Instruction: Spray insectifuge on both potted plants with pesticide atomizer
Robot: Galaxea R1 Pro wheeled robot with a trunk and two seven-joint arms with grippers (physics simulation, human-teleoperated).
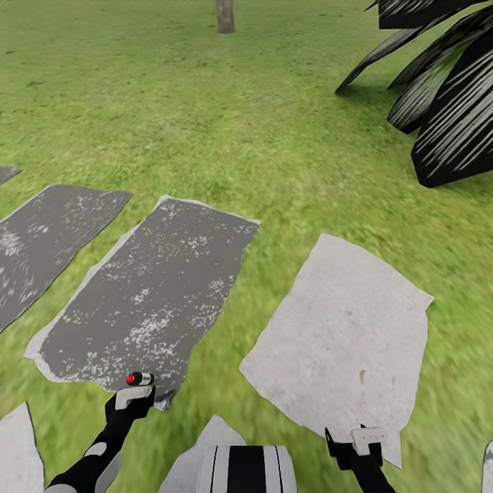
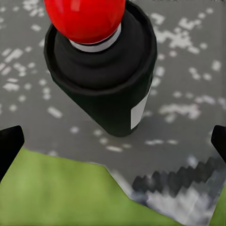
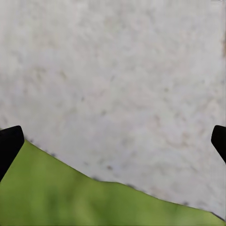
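The left gripper (image 1: 134, 396) is open around the pesticide atomizer (image 1: 140, 378) low at the left of the head view. The jaws are standing wide open, clear of the dark can body, which is protruding forward beyond them with its red cap (image 2: 86, 19) at the far end. In the left wrist view the atomizer (image 2: 101, 70) is sitting centrally between the two black fingertips (image 2: 9, 146), which are showing at either edge of the frame. A pale label patch is showing on the side of the can.

Beyond and below the left jaws, a dark grey paver (image 1: 150, 294) speckled with white is lying on the lawn (image 1: 205, 123). Its ragged edge and the grass are appearing just beneath the can in the left wrist view.

The right gripper (image 1: 356, 441) is hanging low at the right of the head view. Its jaws are standing apart and are carrying nothing; the two black fingertips (image 3: 9, 146) are showing at opposite edges of the right wrist view with clear space between them. Directly ahead of these jaws a pale stone paver (image 1: 342, 342) is lying flat, with its edge meeting grass.

Further dark pavers (image 1: 48, 233) are lying beyond the left jaws toward the outer side. Well beyond the right jaws, large dark striped leaves (image 1: 445, 89) are overhanging the lawn. A tree trunk (image 1: 225, 16) is standing far ahead on the grass.
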